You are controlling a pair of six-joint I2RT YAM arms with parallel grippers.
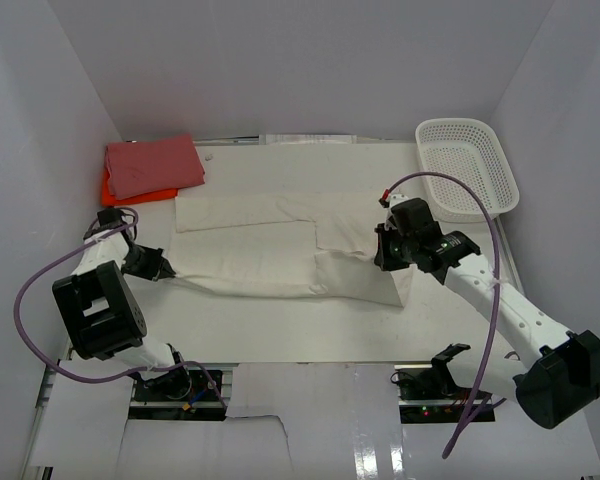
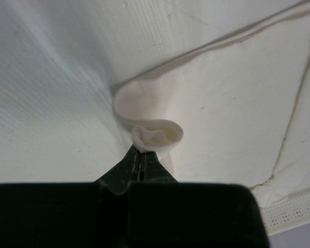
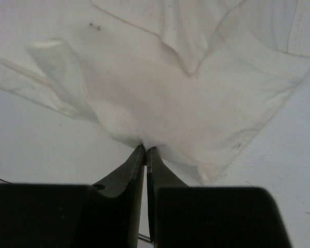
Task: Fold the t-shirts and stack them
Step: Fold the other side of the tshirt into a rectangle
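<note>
The left gripper (image 1: 166,268) is clamping the left edge of the cream t-shirt (image 1: 270,250), which is lying across frame centre, the right gripper (image 1: 382,258) is clamping its right part, and the pink-red t-shirt (image 1: 152,165) is resting on the orange t-shirt (image 1: 108,188) at upper left.

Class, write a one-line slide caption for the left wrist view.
Left gripper, jaws shut, pinches a curled edge of the cream t-shirt.

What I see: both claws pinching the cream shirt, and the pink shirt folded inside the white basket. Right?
No: the pink shirt lies folded on the orange shirt, far from the white basket, as the top view shows. Left claw and right claw do pinch the cream shirt.
</note>
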